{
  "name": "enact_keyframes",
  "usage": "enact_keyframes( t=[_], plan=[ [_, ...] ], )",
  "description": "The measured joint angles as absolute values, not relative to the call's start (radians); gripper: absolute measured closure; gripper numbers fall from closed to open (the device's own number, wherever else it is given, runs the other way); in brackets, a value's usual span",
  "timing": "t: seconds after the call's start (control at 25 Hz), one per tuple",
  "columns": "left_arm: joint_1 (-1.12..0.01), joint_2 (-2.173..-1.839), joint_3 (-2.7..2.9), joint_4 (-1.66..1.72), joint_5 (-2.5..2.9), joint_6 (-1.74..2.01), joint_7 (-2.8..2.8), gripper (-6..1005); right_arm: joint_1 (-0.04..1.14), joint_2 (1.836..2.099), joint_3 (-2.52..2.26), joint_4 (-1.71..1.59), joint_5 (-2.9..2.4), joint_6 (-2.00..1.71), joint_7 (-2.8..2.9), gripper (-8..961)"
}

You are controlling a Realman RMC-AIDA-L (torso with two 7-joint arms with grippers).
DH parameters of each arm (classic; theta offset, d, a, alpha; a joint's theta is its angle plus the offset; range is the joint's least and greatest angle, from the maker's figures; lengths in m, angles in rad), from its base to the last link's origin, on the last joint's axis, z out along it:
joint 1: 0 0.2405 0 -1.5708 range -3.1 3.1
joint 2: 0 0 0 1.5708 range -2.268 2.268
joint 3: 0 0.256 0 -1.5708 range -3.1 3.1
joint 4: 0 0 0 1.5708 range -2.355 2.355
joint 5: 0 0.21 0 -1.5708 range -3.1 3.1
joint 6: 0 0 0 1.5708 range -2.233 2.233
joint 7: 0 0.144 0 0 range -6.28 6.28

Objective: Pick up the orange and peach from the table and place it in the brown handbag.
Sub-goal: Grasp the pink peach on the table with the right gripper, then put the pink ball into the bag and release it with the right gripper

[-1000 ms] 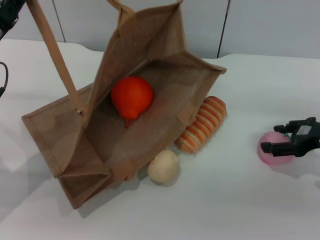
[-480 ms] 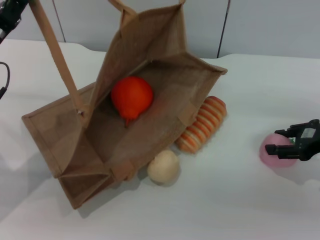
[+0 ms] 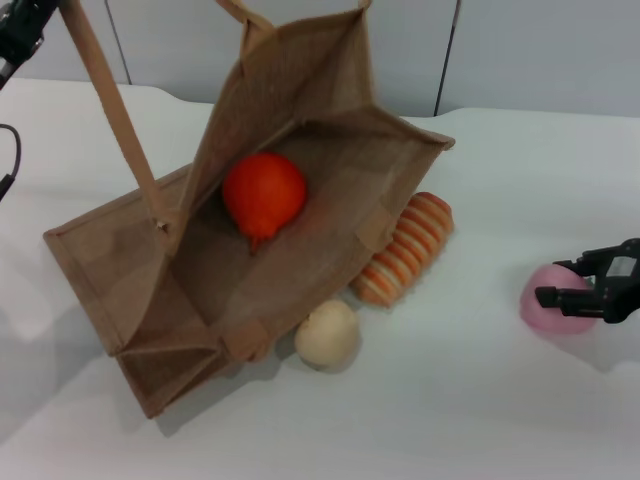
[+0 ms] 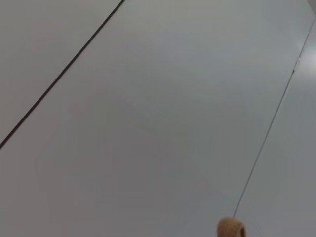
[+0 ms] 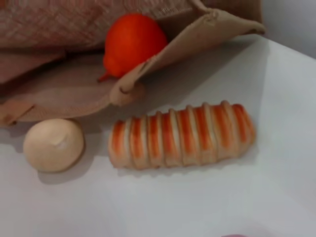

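Note:
The brown handbag [image 3: 120,260] lies open on its side on the white table. The orange [image 3: 263,193] rests inside it and also shows in the right wrist view as the orange [image 5: 133,42] behind the handbag's rim [image 5: 148,69]. One long strap [image 3: 110,110] rises taut to my left gripper [image 3: 20,30] at the top left corner. The pink peach [image 3: 545,312] sits on the table at the far right. My right gripper [image 3: 562,280] is open, its dark fingers [image 3: 556,296] straddling the peach from the right side.
A ribbed orange-and-cream striped piece [image 3: 405,248] leans against the bag's right side, and a pale beige ball [image 3: 327,335] lies by the bag's front corner. Bare table separates these from the peach. A grey wall runs along the back.
My right gripper has slid a little to the right, and the peach has shifted slightly right with it. The bag, orange and left arm have not moved.

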State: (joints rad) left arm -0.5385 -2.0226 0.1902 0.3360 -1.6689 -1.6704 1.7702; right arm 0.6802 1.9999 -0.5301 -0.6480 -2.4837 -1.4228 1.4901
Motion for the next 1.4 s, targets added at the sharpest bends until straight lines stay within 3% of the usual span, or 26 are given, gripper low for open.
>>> enact_keyframes(
  t=[0.2, 0.52, 0.8, 1.12, 1.4],
  plan=[
    [-0.540, -2.024, 0.190, 0.336, -1.664, -1.670, 1.771, 815, 0.655, 2.019, -0.529, -0.705, -2.419, -1.475, 1.416, 478],
    [-0.557, -2.025, 0.190, 0.336, -1.641, -1.670, 1.771, 813, 0.703, 2.019, -0.541, -0.711, -2.279, -1.679, 1.316, 533],
    [-0.585, -2.026, 0.193, 0.334, -1.626, -1.669, 1.766, 810, 0.858, 2.023, -0.653, -0.563, -2.190, -1.656, 1.245, 548],
    [-0.635, -2.025, 0.193, 0.312, -1.595, -1.665, 1.768, 808, 1.079, 2.031, -0.753, -0.311, -2.183, -1.301, 1.205, 551],
    [-0.663, -2.025, 0.193, 0.311, -1.572, -1.665, 1.765, 805, 1.179, 2.041, -0.743, -0.188, -2.182, -1.014, 1.195, 551]
  ],
)
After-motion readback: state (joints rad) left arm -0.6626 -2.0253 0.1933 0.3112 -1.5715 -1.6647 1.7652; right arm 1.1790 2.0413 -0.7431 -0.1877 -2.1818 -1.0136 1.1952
